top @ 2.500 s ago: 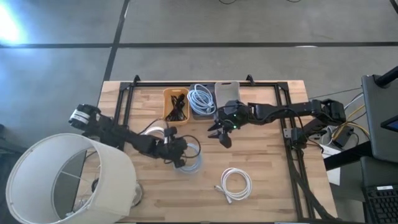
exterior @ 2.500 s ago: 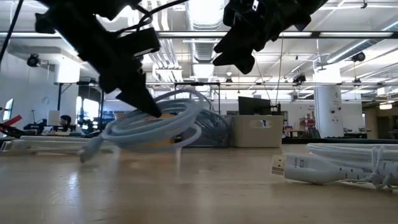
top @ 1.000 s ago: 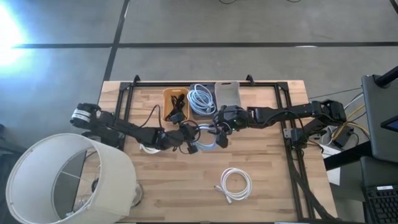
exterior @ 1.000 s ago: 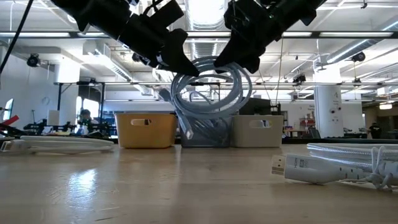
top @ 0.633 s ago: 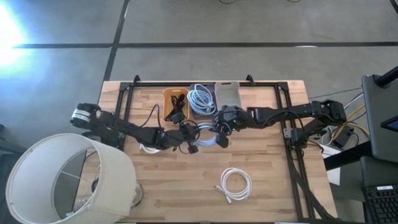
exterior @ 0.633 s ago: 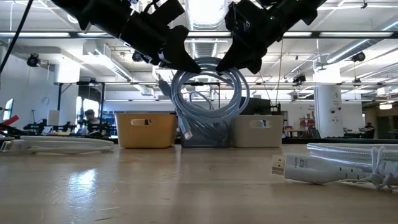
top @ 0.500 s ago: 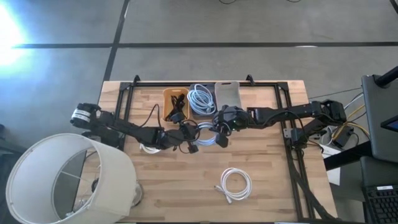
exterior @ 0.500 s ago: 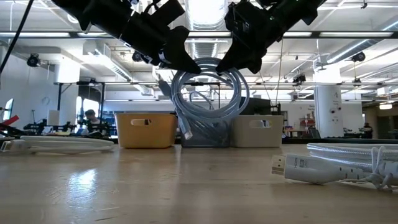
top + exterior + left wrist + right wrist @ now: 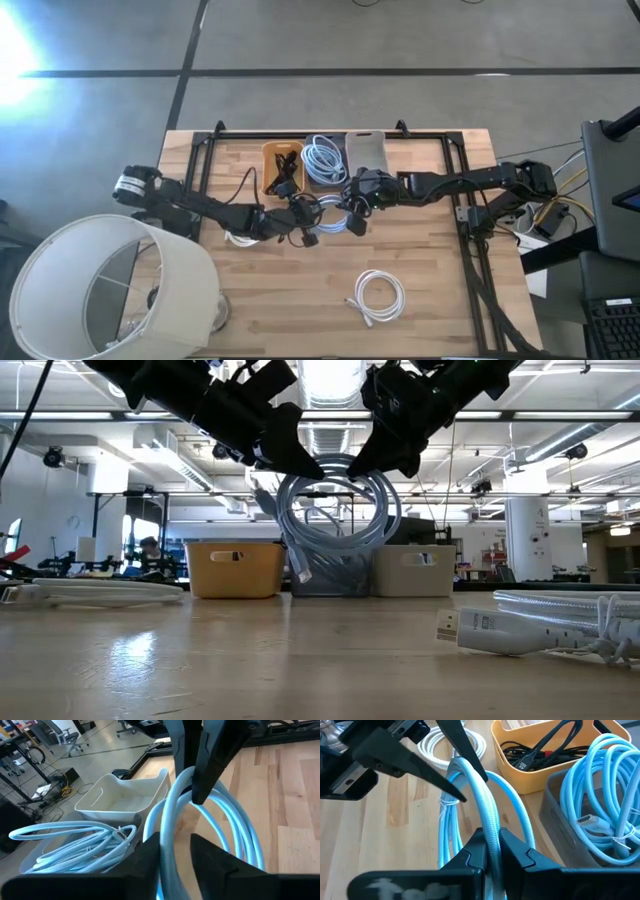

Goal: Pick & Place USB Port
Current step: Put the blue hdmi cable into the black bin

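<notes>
I see the wooden slatted table (image 9: 420, 290) with three bins in a row at the back: an orange plastic bin of black cables (image 9: 283, 167), a grey bin of light-blue cables (image 9: 323, 160), and an empty pale grey bin (image 9: 366, 150).

A loose white coiled cable (image 9: 380, 296) lies near the front edge, well apart from both arms. Another white coil (image 9: 470, 742) sits by the left arm.

Task item is the light-blue coiled USB cable (image 9: 330, 510). It hangs in the air between the two grippers, clear of the tabletop, just in front of the bins.

Left gripper (image 9: 305, 222) is letting go on one side of the coil; its wrist view shows the strands running between the fingers (image 9: 212, 857). Right gripper (image 9: 352, 215) is pinched shut on the opposite side of the same coil, one strand squeezed between its fingers (image 9: 517, 852).

My read: this is a mid-air handover, right holding so the coil doesn't drop or unwind. Left is reaching far across; right sits closer to the bins. Likely destination is the grey bin already holding matching cables.

Risk: if left pulls away before it's clear, the coil stretches out.
</notes>
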You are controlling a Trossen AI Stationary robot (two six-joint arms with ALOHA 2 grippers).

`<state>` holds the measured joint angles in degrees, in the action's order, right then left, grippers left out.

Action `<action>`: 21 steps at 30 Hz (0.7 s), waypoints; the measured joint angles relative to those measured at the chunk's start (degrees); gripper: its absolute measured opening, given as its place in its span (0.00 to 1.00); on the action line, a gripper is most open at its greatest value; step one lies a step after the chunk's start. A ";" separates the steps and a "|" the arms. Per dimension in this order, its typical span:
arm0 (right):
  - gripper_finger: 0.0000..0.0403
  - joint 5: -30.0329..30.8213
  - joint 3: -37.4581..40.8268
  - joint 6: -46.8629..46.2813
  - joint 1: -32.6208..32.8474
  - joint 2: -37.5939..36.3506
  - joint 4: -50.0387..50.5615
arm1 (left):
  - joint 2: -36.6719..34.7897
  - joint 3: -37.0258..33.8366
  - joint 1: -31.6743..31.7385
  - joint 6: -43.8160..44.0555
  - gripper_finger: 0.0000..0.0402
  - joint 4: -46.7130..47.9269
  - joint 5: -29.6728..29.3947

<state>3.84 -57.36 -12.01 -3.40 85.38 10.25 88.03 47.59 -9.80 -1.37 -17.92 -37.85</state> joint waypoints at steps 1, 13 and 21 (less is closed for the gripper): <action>0.06 0.07 -0.02 0.00 -0.02 0.00 0.13 | 0.00 0.00 0.00 0.00 0.28 0.03 0.03; 0.07 2.40 -0.22 -4.18 -0.07 -1.72 7.40 | 0.00 0.00 0.00 0.10 0.47 1.00 0.01; 0.07 7.42 -0.46 -6.05 -0.04 -10.28 13.85 | 0.00 0.00 0.00 1.48 0.47 1.14 -0.03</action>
<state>11.27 -57.82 -18.06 -3.44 75.10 24.11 88.03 47.59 -9.80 0.11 -16.78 -37.88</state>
